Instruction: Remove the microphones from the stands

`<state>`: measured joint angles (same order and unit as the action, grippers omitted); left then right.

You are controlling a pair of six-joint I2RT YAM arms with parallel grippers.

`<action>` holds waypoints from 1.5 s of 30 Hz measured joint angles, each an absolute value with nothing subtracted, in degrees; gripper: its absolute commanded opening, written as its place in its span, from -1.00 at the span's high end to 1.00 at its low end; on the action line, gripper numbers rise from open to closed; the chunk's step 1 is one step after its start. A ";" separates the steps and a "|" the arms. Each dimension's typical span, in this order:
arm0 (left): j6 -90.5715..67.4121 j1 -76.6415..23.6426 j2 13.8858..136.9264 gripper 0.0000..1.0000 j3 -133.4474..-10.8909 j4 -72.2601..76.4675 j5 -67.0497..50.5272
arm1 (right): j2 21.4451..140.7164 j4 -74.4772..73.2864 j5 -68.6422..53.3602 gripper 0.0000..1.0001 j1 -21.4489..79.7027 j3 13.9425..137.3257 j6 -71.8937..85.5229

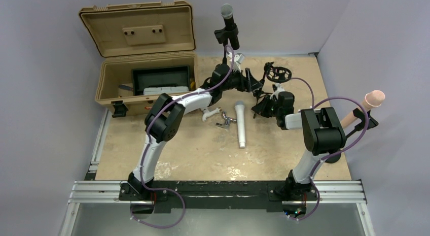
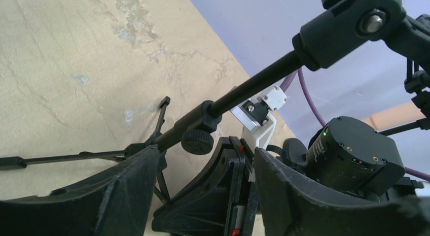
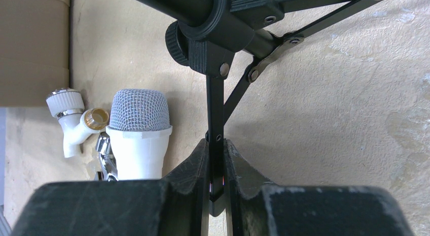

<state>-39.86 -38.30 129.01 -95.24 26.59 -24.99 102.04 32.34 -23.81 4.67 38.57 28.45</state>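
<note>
Right claw (image 3: 217,144) pinches a stand leg (image 3: 215,104), left claw (image 2: 205,154) gapes beside the pole (image 2: 253,81), microphone (image 1: 228,20) clipped well above.

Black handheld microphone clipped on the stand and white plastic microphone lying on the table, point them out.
Black microphone (image 1: 226,11): top view, grey mesh head.
White microphone (image 3: 139,110): right wrist view, mesh head.
</note>
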 measured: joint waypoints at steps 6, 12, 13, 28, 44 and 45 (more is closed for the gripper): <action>-41.41 -38.30 132.07 0.06 -98.21 28.49 -25.47 | 102.04 32.34 -23.81 1.00 4.67 38.59 28.42; -42.61 -38.30 133.69 0.10 -99.26 29.50 -25.67 | 102.04 32.34 -23.86 1.00 4.67 38.59 28.42; -42.70 -38.30 133.78 0.14 -99.33 29.50 -25.78 | 102.04 32.34 -23.86 1.00 4.67 38.59 28.42; -51.09 -38.04 134.02 1.00 -100.44 27.77 -24.80 | 102.04 32.21 -23.94 1.00 4.75 38.68 28.25; -106.19 -37.21 134.17 1.00 -97.91 24.84 -20.67 | 102.04 32.62 -23.83 1.00 4.95 39.35 28.03; -108.53 -37.32 134.17 1.00 -97.67 25.19 -20.25 | 102.04 32.62 -23.75 1.00 4.93 39.38 28.03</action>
<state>-108.53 -37.32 134.17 -97.67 25.19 -20.25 102.04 32.62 -23.75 4.93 39.38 28.03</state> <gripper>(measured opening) 0.213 0.088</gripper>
